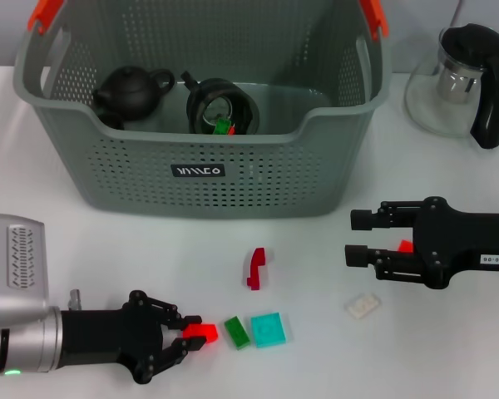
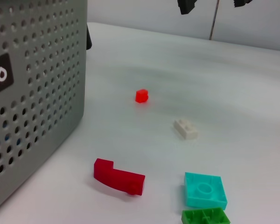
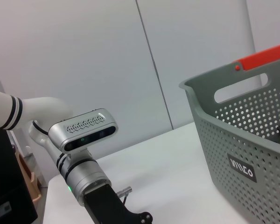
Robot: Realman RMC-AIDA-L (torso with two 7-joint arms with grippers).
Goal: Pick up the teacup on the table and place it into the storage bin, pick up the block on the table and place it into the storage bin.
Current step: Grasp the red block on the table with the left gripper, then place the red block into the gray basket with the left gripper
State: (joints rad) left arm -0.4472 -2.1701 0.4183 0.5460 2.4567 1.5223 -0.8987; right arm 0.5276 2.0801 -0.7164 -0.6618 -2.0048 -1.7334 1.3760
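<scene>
Red block [image 1: 201,332] sits between left gripper [image 1: 185,333] fingertips — right gripper [image 1: 359,238] open.

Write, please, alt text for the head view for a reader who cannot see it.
The left gripper is closing on a small red block low over the white table, beside green and teal blocks. Behind stands a grey-green storage bin holding a black teapot. The right gripper is open at the right.

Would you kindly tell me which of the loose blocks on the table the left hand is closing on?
The bright red block, between the left hand's fingertips beside the green block.
</scene>
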